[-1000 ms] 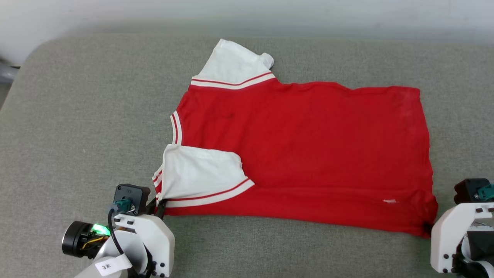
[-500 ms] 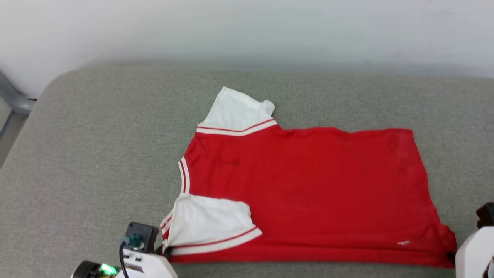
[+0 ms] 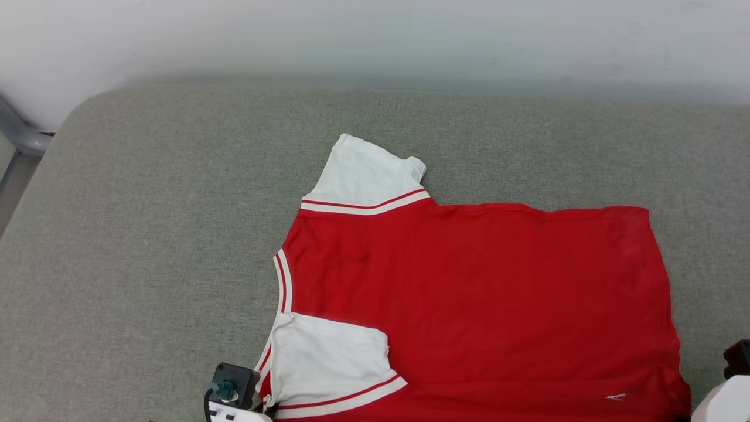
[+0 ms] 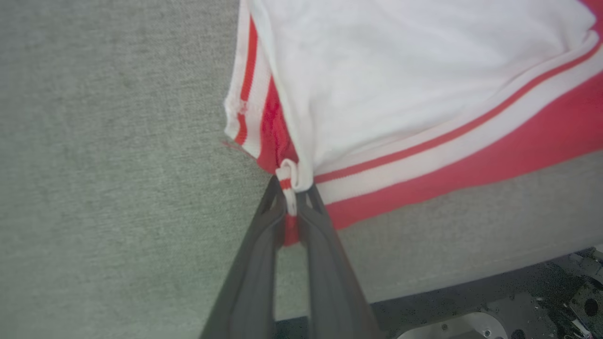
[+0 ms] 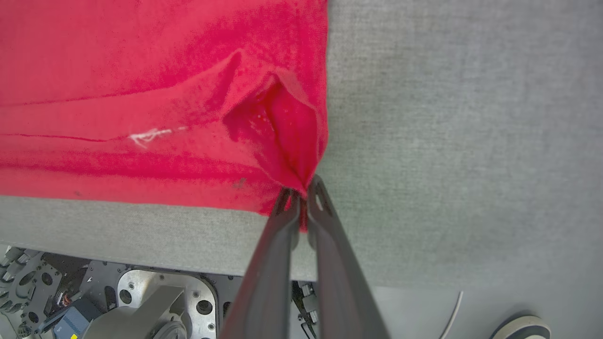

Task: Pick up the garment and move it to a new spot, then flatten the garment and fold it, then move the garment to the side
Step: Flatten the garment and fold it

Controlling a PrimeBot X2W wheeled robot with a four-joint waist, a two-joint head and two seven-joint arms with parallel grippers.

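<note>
The garment [image 3: 480, 299], a red jersey with white sleeves and red-and-white striped trim, lies spread on the grey cushioned surface [image 3: 152, 234], collar to the left and hem to the right. One white sleeve sticks out at the far side, the other is folded over the red body near the front edge. My left gripper [image 4: 292, 193] is shut on the striped trim at the near sleeve corner [image 4: 287, 174]. My right gripper [image 5: 301, 195] is shut on the bunched red hem corner [image 5: 282, 141]. In the head view, parts of both wrists show at the bottom corners.
The cushion's front edge [image 5: 141, 221] lies just behind both grippers, with the robot's base [image 5: 150, 301] below it. A pale wall [image 3: 375, 41] runs behind the surface. A grey metal frame [image 3: 23, 138] stands at the far left. Bare cushion lies left of and beyond the garment.
The head camera has tilted up, so the whole scene sits lower in the picture. Both grippers keep their hold on the near corners, and the garment has been drawn toward the front edge.
</note>
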